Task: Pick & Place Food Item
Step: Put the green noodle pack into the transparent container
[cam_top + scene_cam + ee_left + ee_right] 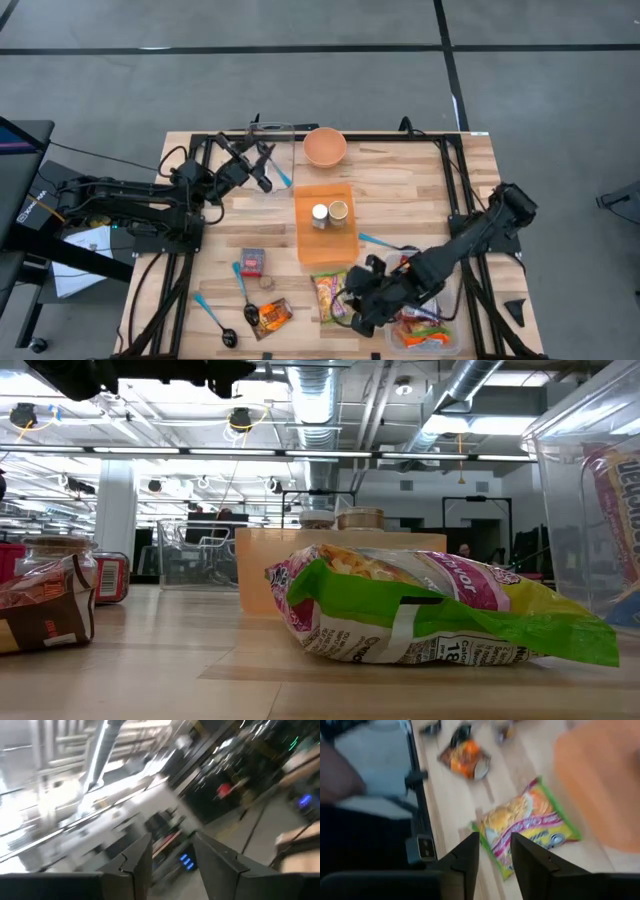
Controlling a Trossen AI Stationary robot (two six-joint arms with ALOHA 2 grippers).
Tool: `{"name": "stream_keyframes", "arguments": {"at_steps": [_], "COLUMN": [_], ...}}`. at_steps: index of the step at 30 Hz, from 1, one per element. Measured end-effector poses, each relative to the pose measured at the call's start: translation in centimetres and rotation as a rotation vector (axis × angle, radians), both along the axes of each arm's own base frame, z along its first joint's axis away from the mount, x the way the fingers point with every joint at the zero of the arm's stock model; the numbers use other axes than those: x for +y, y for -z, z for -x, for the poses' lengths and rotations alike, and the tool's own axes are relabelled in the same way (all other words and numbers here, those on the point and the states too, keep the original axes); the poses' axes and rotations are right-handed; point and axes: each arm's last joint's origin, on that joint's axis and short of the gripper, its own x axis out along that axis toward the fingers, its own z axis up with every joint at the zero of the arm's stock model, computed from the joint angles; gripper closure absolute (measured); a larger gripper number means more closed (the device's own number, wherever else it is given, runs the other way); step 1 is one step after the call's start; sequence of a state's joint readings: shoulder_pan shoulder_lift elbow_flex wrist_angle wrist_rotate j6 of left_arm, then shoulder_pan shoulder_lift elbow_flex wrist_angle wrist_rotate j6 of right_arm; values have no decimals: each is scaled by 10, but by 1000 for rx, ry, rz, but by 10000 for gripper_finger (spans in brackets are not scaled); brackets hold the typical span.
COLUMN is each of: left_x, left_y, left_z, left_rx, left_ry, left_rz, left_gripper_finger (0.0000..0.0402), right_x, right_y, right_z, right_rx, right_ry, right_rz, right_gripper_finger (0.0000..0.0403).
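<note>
A green, pink and yellow snack bag (328,297) lies flat on the wooden table near its front edge; it also shows in the low view (430,605) and the right wrist view (530,830). My right gripper (356,306) hovers just right of the bag, above the table, open and empty (495,860). My left gripper (262,168) is at the far left by a clear container (268,150), raised, open and empty (172,865), and faces the room.
An orange tray (325,250) with two jars (330,213) sits mid-table, with an orange bowl (325,147) behind it. A clear bin of snack packs (428,328) is at the front right. A red packet (253,261), spoons (245,295) and a brown-orange bag (270,317) lie front left.
</note>
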State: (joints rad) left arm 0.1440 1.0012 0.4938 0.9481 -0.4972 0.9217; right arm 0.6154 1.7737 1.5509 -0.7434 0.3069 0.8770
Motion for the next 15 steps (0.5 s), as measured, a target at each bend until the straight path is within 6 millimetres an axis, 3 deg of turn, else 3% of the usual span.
{"name": "stream_keyframes", "arguments": {"at_steps": [6,15], "left_x": [2,2], "left_y": [3,3], "left_z": [0,0], "left_rx": [87,94], "left_ry": [-106,-117], "left_rz": [-27,-31], "left_gripper_finger": [262,262], "right_x": [10,18], "right_y": [31,73], "right_z": [-10,-16], "right_rx": [113,244], "right_ry": [-116,-229], "right_rz": [26,144], "right_gripper_finger": [267,259]}}
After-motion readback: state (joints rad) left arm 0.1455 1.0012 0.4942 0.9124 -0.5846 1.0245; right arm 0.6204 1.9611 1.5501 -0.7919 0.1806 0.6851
